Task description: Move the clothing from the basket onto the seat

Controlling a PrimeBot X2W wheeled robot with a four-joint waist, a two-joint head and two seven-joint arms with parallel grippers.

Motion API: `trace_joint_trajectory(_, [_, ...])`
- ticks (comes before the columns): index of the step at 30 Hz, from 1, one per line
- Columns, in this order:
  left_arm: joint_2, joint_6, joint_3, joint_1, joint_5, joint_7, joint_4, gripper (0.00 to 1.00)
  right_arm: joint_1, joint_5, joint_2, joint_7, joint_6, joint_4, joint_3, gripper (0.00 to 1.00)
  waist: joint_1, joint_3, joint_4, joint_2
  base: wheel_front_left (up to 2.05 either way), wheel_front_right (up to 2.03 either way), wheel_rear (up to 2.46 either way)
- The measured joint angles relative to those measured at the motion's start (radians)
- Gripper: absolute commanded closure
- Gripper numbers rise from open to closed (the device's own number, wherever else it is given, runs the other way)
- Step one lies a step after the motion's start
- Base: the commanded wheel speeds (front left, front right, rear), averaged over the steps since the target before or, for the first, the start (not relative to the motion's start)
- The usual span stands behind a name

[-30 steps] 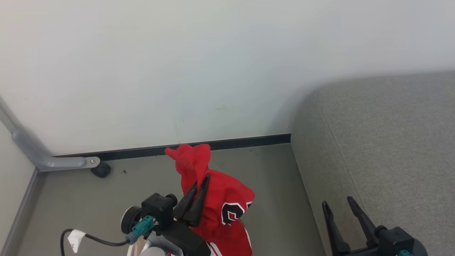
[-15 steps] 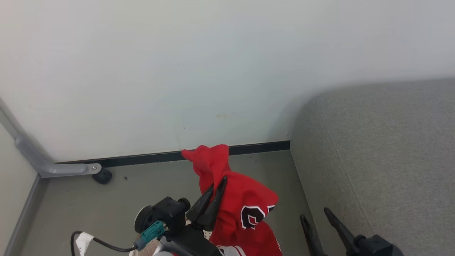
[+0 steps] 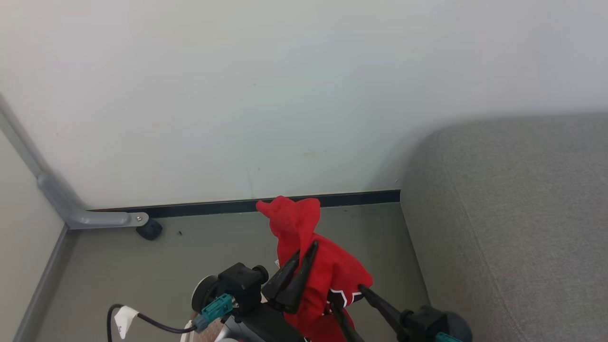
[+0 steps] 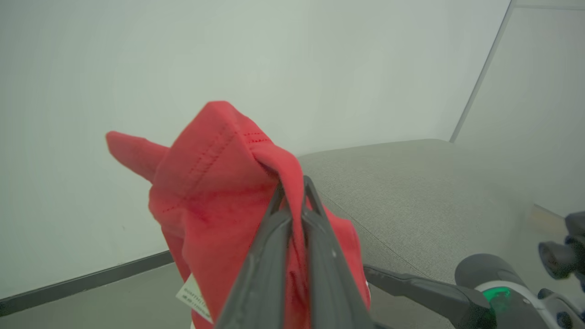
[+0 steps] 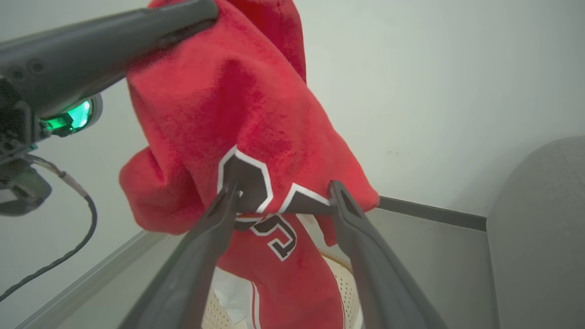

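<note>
While our left gripper is clamped on a fold of the red clothing, the clothing hangs above the basket; our right gripper stands wide beside it, holding nothing. If that pinch slips, it falls short of the sofa on the right.

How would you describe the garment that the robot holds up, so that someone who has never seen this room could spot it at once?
Find the big grey sofa on the right. To its left, above the floor and before the pale wall, the left gripper is shut on a bunched garment. Unlike its grey surroundings, it is bright red with a black-and-white emblem.
</note>
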Motion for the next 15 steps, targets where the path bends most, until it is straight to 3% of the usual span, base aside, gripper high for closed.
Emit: trace_joint_trajectory(15, [0.001, 0.017, -0.030, -0.010, -0.021, 0.029, -0.027, 1.00, -0.148, 0.060, 0.005, 0.016, 0.007, 0.133, 0.170, 0.00, 0.0000, 0.006, 0.026, 0.0000, 0.00, 0.00, 0.00])
